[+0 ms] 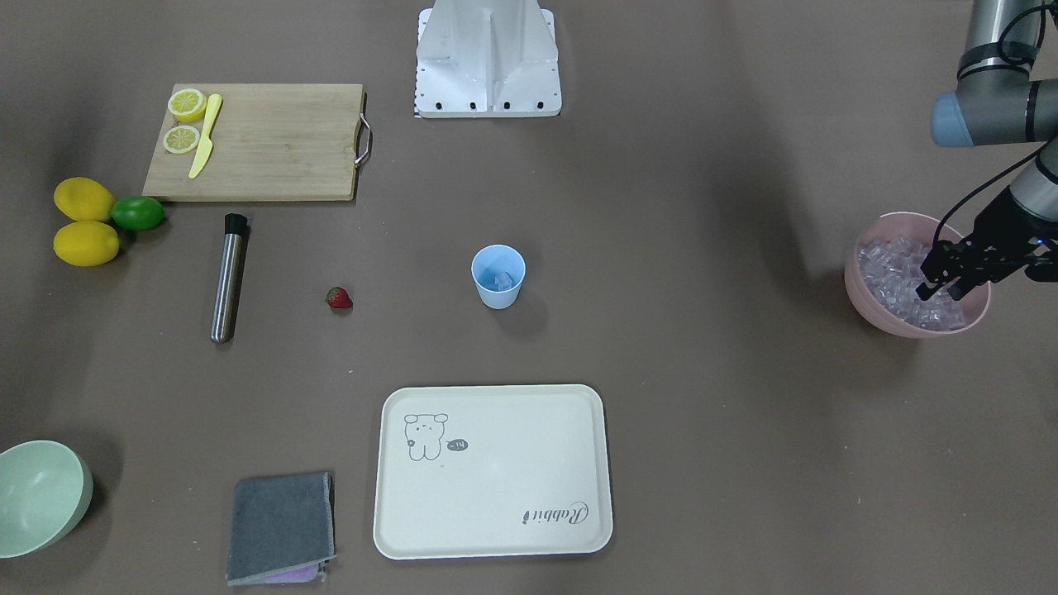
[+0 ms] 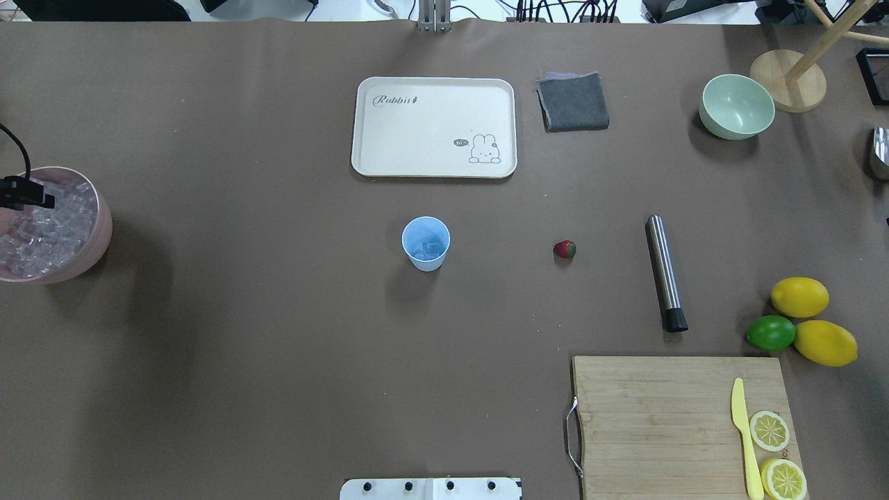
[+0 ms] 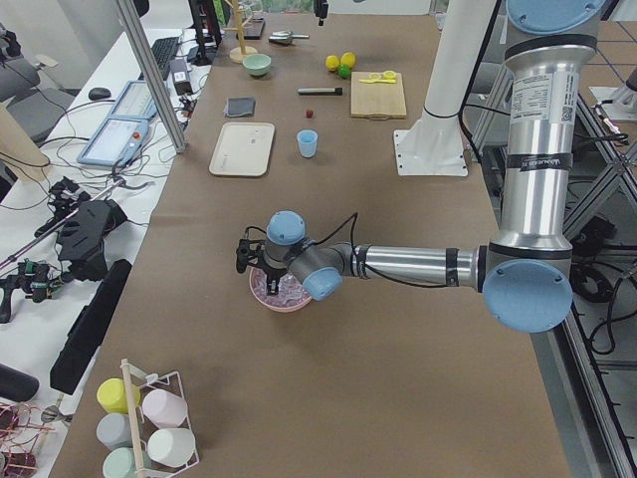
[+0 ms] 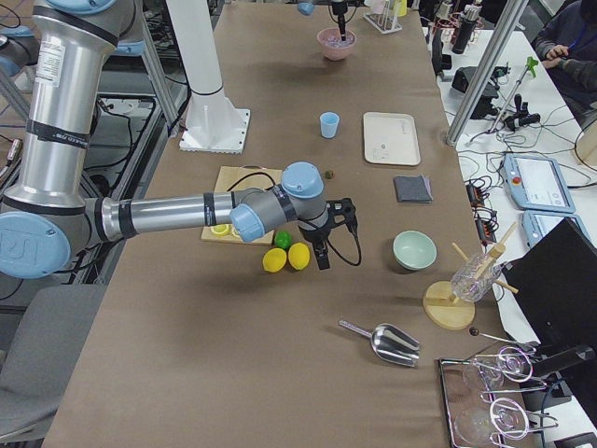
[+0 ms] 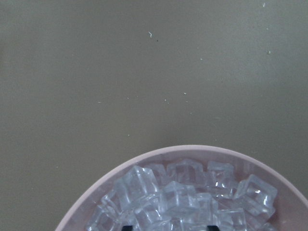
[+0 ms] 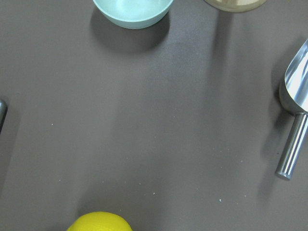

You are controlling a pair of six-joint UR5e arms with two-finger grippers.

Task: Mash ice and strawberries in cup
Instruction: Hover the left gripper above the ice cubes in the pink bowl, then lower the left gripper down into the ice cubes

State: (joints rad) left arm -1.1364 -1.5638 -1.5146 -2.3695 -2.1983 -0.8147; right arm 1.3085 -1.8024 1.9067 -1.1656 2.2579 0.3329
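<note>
Light-blue cup (image 1: pixel 498 277) upright in the middle of the table (image 1: pixel 661 207), open end up, so ready to take things in. A few bits of ice (image 2: pixel 425 245) already at its bottom, by the look of it. Strawberry (image 1: pixel 339 298) alone on the table, near the cup on the robot's right side, not touching it and not yet inside. Just past the strawberry, a metal masher (image 1: pixel 229 278) lying flat, black end toward the robot, well apart from the cup; probably laid there to be picked up later for the mashing. Far off on the robot's left, a pink bowl (image 1: pixel 876 318) heaped with more ice, a store to fetch from. Left gripper (image 1: pixel 944 291) low over that bowl, pointing down, fingers part open with ice cubes showing between the tips in the left wrist view; nothing held. Looks like a reach for one more cube, so likely the filling step, with mashing yet to come. Right gripper (image 4: pixel 323 254) well away from all this, hanging above bare table beside a lemon (image 6: pixel 98 222), spread wide open. Probably parked there to keep out of the way.
</note>
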